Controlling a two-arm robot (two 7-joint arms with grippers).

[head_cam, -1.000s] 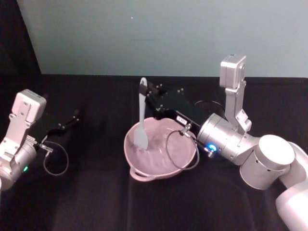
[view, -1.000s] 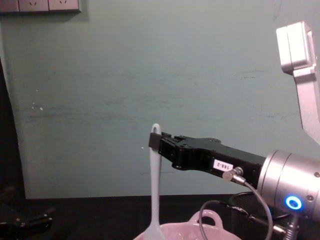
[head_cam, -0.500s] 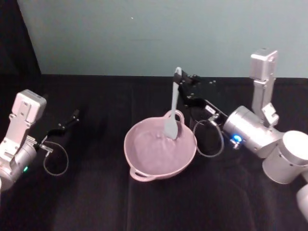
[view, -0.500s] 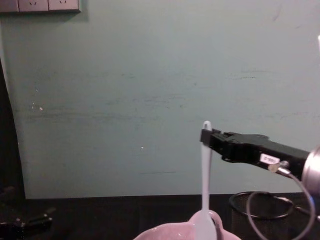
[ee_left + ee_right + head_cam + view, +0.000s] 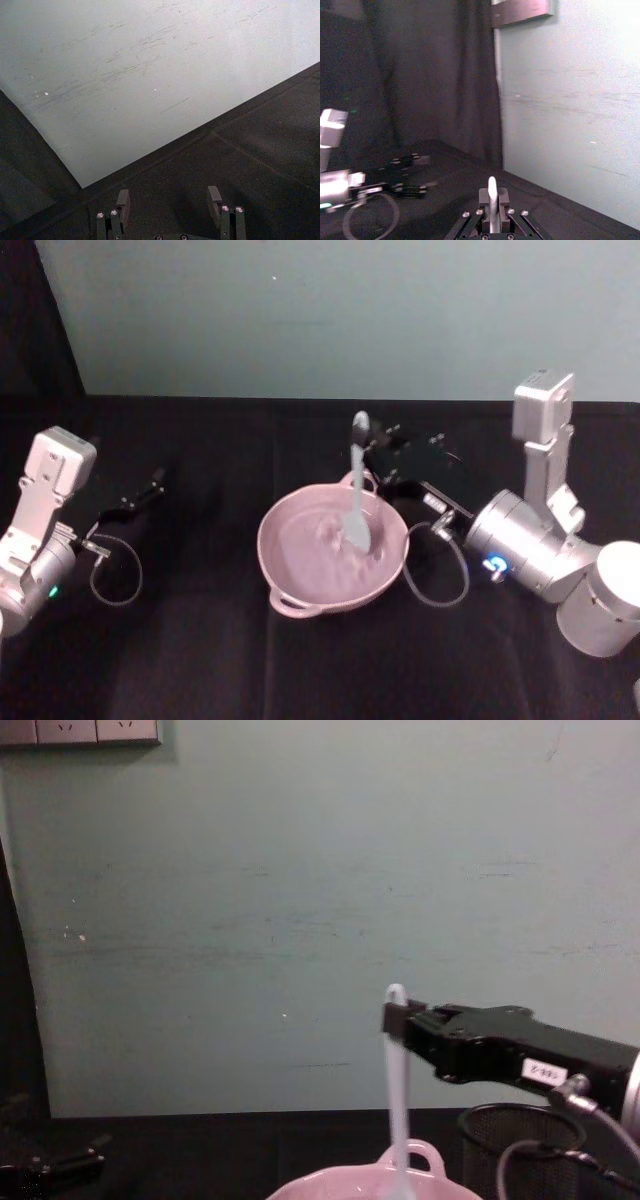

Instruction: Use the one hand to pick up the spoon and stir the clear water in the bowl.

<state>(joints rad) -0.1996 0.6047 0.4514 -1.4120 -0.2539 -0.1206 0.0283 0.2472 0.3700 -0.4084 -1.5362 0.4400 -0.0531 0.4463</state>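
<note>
Since half a second ago the long white plastic spoon (image 5: 356, 495) has swung in from the far rim. Its paddle now sits in the clear water (image 5: 318, 552) around 2 o'clock inside the pale pink glossy bowl (image 5: 272, 540). The right black two-finger end effector (image 5: 366, 448) is clamped on the handle just under its tip, holding it upright so only the paddle goes under. The left end effector (image 5: 168, 200) hovers over the dark worktop (image 5: 200, 640), well off at 9 o'clock, fingers spread and empty.
</note>
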